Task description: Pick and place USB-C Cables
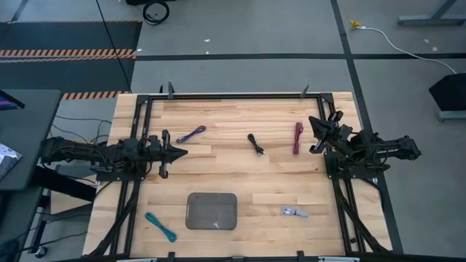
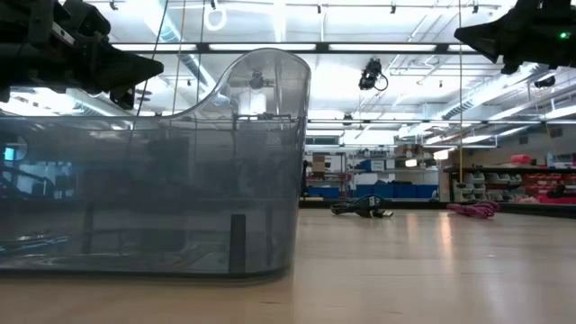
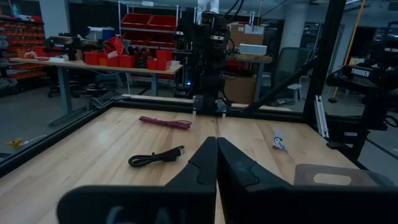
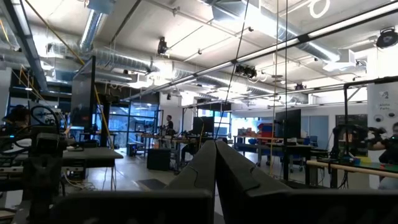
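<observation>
Dark arms level, end effectors closed

Even overhead light on the table (image 1: 240,167), faint shadows; low view's ceiling strips glare, tray (image 2: 153,180) perhaps hazy.

- Wooden table (image 1: 240,175): pale planks inside a black frame.
- Grey tray (image 1: 212,210): near the front edge, about midway across.
- Teal cable (image 1: 160,226): front left, beside the tray.
- Silver-grey cable (image 1: 294,212): front right of the tray.
- Purple-blue cable (image 1: 191,134): back left.
- Black cable (image 1: 255,143): back centre.
- Dark red cable (image 1: 298,137): back right.
</observation>
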`<state>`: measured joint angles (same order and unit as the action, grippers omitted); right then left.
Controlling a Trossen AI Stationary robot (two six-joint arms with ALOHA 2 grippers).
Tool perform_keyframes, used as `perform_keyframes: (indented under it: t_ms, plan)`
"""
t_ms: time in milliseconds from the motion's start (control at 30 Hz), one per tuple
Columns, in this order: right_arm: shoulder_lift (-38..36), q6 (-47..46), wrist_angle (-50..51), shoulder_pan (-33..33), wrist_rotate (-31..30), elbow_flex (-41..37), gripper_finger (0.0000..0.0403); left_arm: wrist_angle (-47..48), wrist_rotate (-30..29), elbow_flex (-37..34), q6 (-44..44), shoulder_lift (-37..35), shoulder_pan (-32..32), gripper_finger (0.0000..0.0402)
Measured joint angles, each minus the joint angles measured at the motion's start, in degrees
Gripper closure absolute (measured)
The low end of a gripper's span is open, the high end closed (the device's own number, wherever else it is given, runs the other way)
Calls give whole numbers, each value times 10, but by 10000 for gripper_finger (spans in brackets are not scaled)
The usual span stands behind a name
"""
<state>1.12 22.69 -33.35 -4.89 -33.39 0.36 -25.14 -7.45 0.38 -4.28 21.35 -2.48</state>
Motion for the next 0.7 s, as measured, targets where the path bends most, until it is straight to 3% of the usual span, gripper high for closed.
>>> perform_keyframes:
  t_ms: [333, 700]
  plan:
    - [0, 0, 0, 0, 0, 0, 388, -5, 0, 0, -7, 0, 0, 397]
    - [0, 0, 0, 0, 0, 0, 388, -10, 0, 0, -182, 0, 0, 397]
